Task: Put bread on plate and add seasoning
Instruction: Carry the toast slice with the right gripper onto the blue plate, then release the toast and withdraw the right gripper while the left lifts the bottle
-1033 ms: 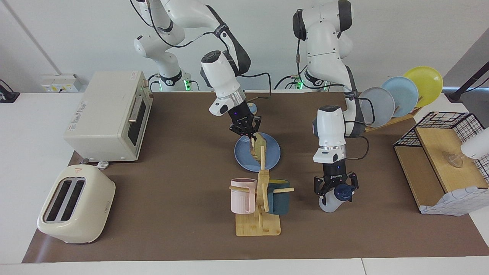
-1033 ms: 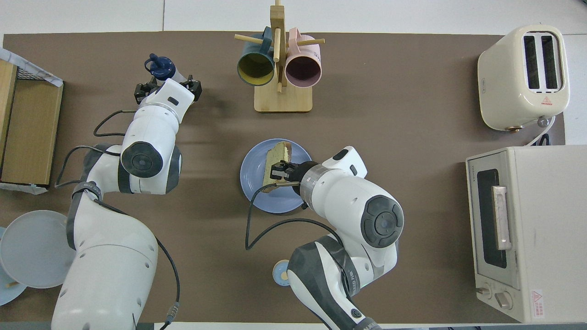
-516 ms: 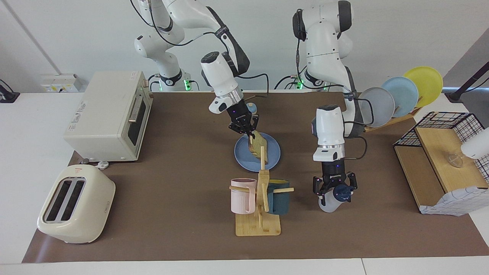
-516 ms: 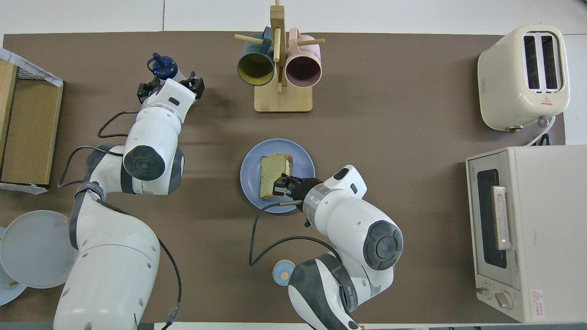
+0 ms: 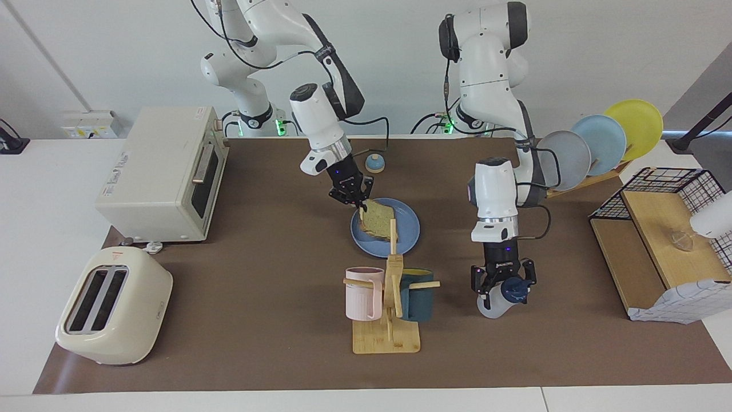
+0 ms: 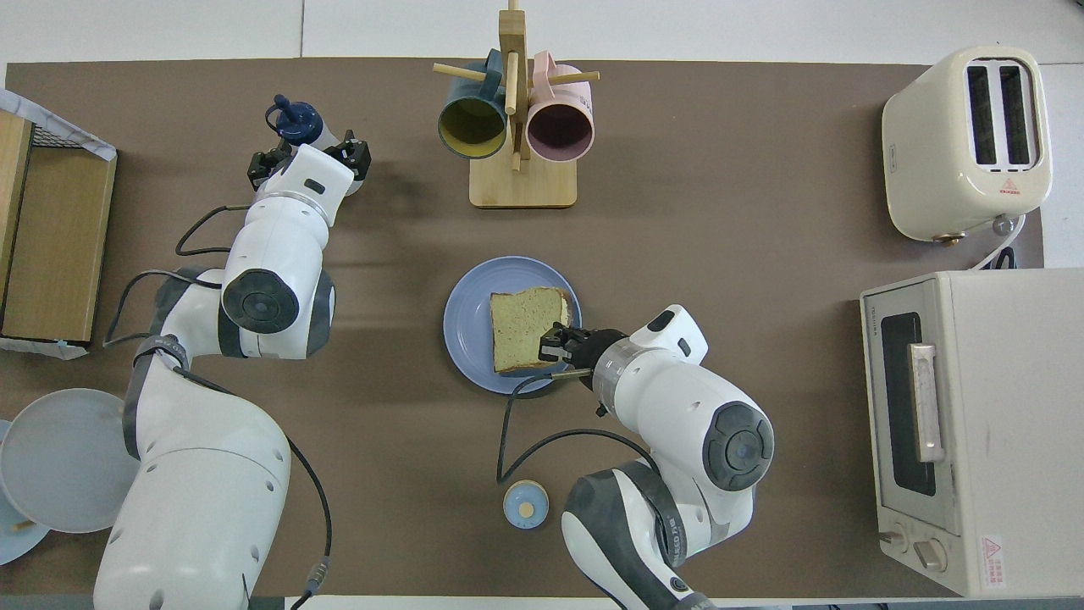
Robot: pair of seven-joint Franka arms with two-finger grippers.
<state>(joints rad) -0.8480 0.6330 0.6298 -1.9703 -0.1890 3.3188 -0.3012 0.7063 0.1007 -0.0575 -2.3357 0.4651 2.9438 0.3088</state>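
The bread (image 5: pixel 378 219) (image 6: pixel 525 327) leans at a slant on the blue plate (image 5: pixel 407 238) (image 6: pixel 468 329) in the middle of the table. My right gripper (image 5: pixel 359 207) (image 6: pixel 555 344) is shut on the bread's edge that faces the right arm's end of the table, low over the plate's rim. The seasoning (image 5: pixel 492 308), a whitish bottle with a navy cap (image 6: pixel 294 124), stands on the mat toward the left arm's end. My left gripper (image 5: pixel 503 284) (image 6: pixel 309 158) is down around the bottle's upper part, open, with a finger on each side.
A wooden mug rack (image 5: pixel 388 335) with a pink and a dark mug stands just farther from the robots than the plate. A toaster (image 5: pixel 111 306) and a toaster oven (image 5: pixel 163 171) stand at the right arm's end. At the left arm's end are a plate rack (image 5: pixel 595 143) and a wire basket (image 5: pixel 663 240). A small bell (image 5: pixel 374 164) sits near the robots.
The right gripper has swung the bread from standing on edge down to a slant on the plate and shifted toward the right arm's end. The left gripper has stayed at the seasoning bottle.
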